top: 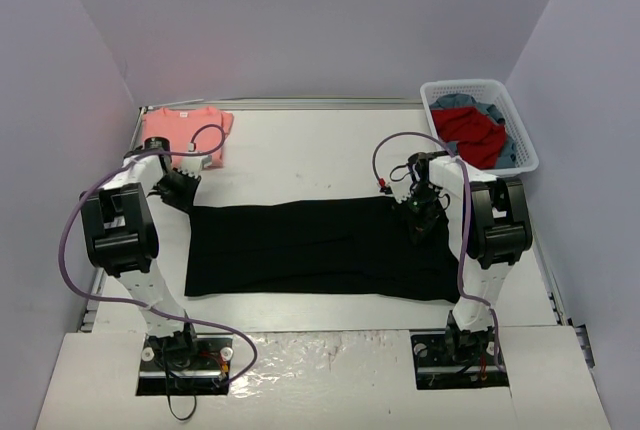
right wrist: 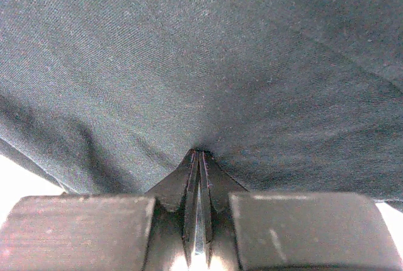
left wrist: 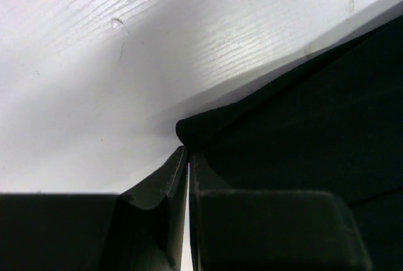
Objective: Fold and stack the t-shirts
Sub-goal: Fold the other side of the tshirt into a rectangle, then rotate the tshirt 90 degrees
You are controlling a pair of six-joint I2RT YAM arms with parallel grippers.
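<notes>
The black t-shirt (top: pixel 310 250) lies as a wide folded band across the middle of the desk (top: pixel 300 155). The left pincer (top: pixel 188 202) is clamped on its far left corner. The right pincer (top: pixel 420 230) pinches cloth near its right end. The pink t-shirt (top: pixel 185 132) lies folded at the desk's far left corner.

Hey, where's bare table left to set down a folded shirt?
Far strip of table between pink t-shirt and basket; narrow near strip before black t-shirt. Crowded where left gripper and right gripper pinch it.
</notes>
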